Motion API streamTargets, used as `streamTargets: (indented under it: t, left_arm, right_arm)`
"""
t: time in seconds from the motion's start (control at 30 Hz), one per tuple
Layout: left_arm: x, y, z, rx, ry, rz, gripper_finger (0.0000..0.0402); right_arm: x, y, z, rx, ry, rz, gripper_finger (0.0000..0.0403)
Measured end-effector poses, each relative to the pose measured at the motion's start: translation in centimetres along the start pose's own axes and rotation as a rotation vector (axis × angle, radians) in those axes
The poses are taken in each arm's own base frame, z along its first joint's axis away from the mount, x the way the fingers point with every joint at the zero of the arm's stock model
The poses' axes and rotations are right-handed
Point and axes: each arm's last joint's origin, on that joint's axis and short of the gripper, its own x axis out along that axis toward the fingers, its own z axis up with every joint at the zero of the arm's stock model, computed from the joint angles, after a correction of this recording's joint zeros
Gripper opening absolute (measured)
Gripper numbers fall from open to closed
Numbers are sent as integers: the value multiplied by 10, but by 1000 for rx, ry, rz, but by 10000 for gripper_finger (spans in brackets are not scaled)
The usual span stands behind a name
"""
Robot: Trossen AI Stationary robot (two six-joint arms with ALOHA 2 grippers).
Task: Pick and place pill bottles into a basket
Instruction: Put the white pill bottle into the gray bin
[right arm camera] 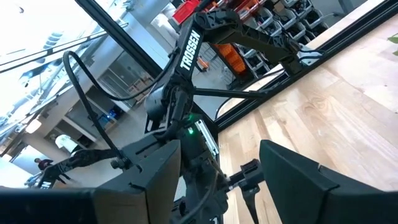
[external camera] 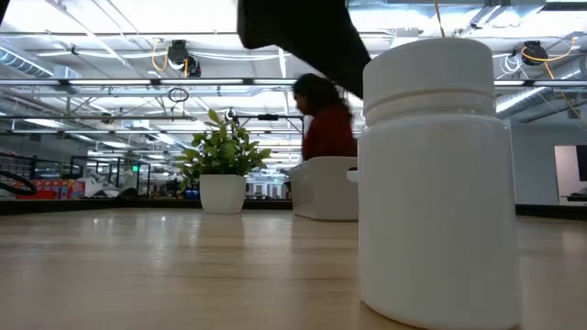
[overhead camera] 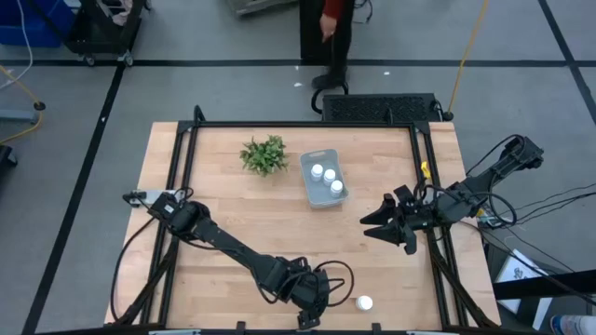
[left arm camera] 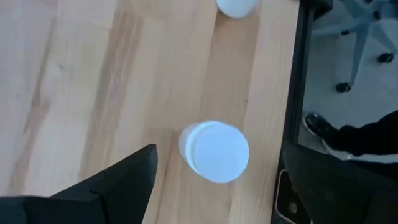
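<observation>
While your left pincer (overhead camera: 312,312) hovered low at the near edge of the surface (overhead camera: 233,214), its fingers stood released, with one dark finger (left arm camera: 118,180) showing just beside a white pill bottle (left arm camera: 214,151) in the left wrist view and not touching it. That bottle stood upright on the wood under the wrist camera. You had a second bottle (overhead camera: 365,302) a little to the right of the pincer, also upright and alone on the surface near the edge; the low view showed the first bottle large and close, cap on.

Your basket (overhead camera: 323,179) sat toward the far middle of the surface, just beside the green plant (overhead camera: 264,154) and apart from it. Three bottles (overhead camera: 329,175) lay inside it, seen from above as white caps in a diagonal row.

Your right pincer (overhead camera: 384,223) hung above the right side of the surface, near the frame rail, well apart from the basket and from both loose bottles. Its fingers (right arm camera: 298,180) were spread apart and held nothing.

A person (overhead camera: 335,28) stood beyond the far edge of the surface.
</observation>
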Motion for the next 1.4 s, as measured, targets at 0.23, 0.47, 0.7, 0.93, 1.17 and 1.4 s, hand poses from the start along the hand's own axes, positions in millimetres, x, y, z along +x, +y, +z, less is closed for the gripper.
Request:
streamTargets:
  t: [0.23,0.47,0.7,0.93,1.17,1.4]
  left_arm:
    - [1,-1,0,12,-15,-1,354]
    - [22,-7,-11,7,21,-6,354]
    - [33,-5,-15,-1,44,9,354]
    - [33,-5,-14,-25,47,8,353]
    - [33,-2,-12,-26,38,19,353]
    - [33,1,-9,-14,32,25,299]
  right_arm:
    - [0,0,0,0,1,2,212]
    - [0,0,0,-1,1,1,212]
    - [0,0,0,-2,2,-1,212]
    - [0,0,0,-2,1,0,212]
    - [0,0,0,-2,2,0,212]
    - [0,0,0,-2,2,1,212]
